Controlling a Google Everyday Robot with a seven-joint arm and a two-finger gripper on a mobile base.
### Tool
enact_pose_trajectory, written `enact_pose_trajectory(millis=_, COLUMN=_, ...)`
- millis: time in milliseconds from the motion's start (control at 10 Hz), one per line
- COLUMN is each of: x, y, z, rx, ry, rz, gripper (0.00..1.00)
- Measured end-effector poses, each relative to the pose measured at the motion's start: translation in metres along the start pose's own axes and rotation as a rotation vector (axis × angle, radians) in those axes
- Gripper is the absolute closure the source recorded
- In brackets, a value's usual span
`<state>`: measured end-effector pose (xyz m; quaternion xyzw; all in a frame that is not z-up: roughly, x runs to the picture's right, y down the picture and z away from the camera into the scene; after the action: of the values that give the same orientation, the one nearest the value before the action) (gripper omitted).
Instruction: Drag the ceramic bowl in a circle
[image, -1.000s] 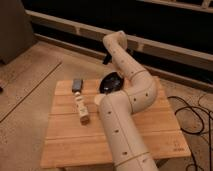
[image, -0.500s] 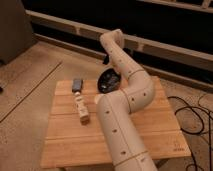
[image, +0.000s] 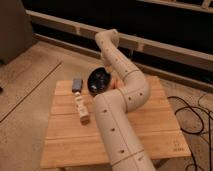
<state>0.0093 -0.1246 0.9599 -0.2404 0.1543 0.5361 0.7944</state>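
Claw: I am reading the claw (image: 110, 82) as closed. It is sitting at the right edge of the ceramic bowl (image: 98, 80), half tucked behind the arm (image: 131, 94), with the rim pinched in it.
Bowl: it is held up, tilted, by the claw over the far left part of the worktop (image: 150, 135), its dark inside facing me.
Change: over the last second the bowl is moving left, and the arm's top joint is swinging left with it.
Meaning: I am judging that the drag is under way and one arc of the circle is being traced. How much of the loop is left I am not able to say.
Nearest neighbour: the grey block (image: 77, 84) is now lying just beside the bowl's left edge.
Further out: a pale cup (image: 80, 103) and a tan block (image: 84, 118) are standing nearer to me, apart from the bowl.
Risk: I am expecting a nudge on the grey block if the leftward sweep is carrying on, so I am wanting the path to be curving away.
Floor: cables (image: 192, 117) are trailing to the right of the worktop.
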Motion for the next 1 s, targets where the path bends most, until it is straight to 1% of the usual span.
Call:
enact_pose_trajectory(millis=100, x=-0.004, y=0.009, z=-0.004, rx=-0.025, ry=-0.012, rz=-0.016, gripper=1.00)
enact_pose_trajectory(millis=200, x=-0.008, y=0.021, z=-0.009, rx=-0.065, ry=-0.026, rz=-0.031, gripper=1.00)
enact_pose_trajectory(millis=300, x=-0.007, y=0.025, z=-0.008, rx=-0.082, ry=-0.025, rz=-0.032, gripper=1.00)
enact_pose_trajectory(millis=400, x=-0.004, y=0.025, z=-0.006, rx=-0.098, ry=-0.019, rz=-0.027, gripper=1.00)
enact_pose_trajectory(millis=600, x=0.010, y=0.018, z=0.006, rx=-0.130, ry=0.014, rz=0.013, gripper=1.00)
enact_pose_trajectory(millis=800, x=0.020, y=0.011, z=0.012, rx=-0.125, ry=0.040, rz=0.030, gripper=1.00)
enact_pose_trajectory(millis=1000, x=0.025, y=0.006, z=0.008, rx=-0.118, ry=0.054, rz=0.033, gripper=1.00)
